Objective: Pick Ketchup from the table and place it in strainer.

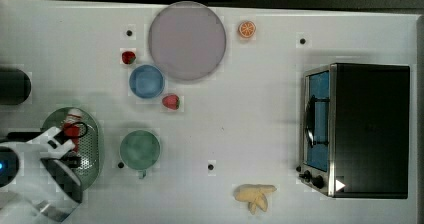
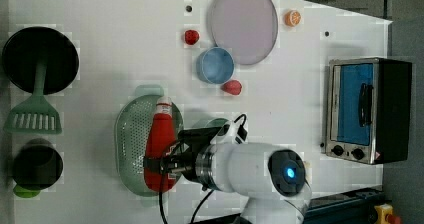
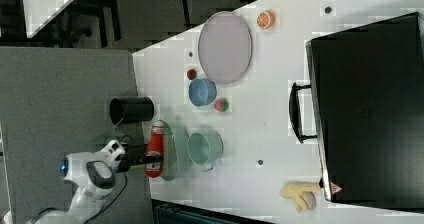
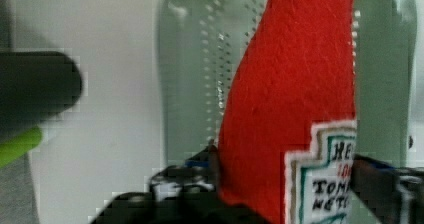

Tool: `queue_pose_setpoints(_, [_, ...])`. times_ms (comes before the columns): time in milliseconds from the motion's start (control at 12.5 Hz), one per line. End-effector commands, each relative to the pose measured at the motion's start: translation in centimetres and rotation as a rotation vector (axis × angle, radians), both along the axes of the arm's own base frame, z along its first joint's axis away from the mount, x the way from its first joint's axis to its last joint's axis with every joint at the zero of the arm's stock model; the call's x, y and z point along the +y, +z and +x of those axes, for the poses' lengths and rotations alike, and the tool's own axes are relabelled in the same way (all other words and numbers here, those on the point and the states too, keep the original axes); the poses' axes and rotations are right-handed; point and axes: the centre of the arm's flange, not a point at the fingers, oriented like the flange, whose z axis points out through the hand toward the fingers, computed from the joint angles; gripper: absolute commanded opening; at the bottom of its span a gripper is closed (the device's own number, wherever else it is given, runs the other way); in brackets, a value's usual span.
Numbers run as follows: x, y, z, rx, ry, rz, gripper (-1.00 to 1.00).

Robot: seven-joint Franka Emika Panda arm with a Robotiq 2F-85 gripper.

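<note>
White counter [image 1: 260,134] carries the pale green strainer [image 2: 131,134] at the left view's lower left. Above it is the Ketchup [image 2: 160,139], its base between the claw [image 2: 159,165]'s fingers; whether they grip cannot be told. It looks soft, light felt, best pinched mid-body.

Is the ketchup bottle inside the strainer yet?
Not yet: the ketchup bottle is over the strainer, between the gripper fingers.

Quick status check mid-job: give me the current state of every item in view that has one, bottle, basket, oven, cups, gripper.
Red felt ketchup bottle: above the basket, cap away from the arm, between the gripper's fingers.
Pale green perforated oval strainer: upright on the table, beneath the bottle.
Gripper: around the bottle's base; grip or release unclear.
Silver toaster oven: door closed.
Blue round bowl: upright, empty.
Green handled cup: upright, empty.
Grey round plate: empty.
</note>
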Motion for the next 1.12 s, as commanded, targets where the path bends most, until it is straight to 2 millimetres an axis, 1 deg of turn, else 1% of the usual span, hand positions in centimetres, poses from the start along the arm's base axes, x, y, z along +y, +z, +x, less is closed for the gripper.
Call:
queue_pose_setpoints(80, [-0.7, 0.9, 2.1, -0.049, -0.084, 0.039, 1.0])
queue_pose_setpoints(160, [-0.8, 1.8, 2.5, -0.068, -0.092, 0.044, 1.0])
queue_pose_setpoints(240, [-1.3, 3.2, 3.4, -0.096, -0.118, 0.046, 1.0])
queue_pose_setpoints(320, [-2.3, 4.9, 4.5, -0.135, -0.149, 0.048, 1.0])
queue_pose_setpoints(480, [-5.3, 9.0, 7.4, -0.232, -0.224, 0.049, 1.0])
queue_pose_setpoints(560, [-7.4, 11.2, 9.2, -0.282, -0.275, 0.049, 1.0])
queue_pose_setpoints(640, [-9.9, 13.3, 10.8, -0.316, -0.333, 0.038, 1.0])
queue_pose_setpoints(720, [-12.8, 15.1, 12.3, -0.33, -0.39, 0.005, 1.0])
queue_pose_setpoints(880, [-19.7, 18.4, 14.6, -0.315, -0.516, -0.089, 1.0])
queue_pose_setpoints(960, [-23.1, 20.3, 15.5, -0.302, -0.569, -0.129, 1.0])
queue_pose_setpoints(1120, [-29.2, 23.7, 16.1, -0.242, -0.646, -0.204, 1.0])
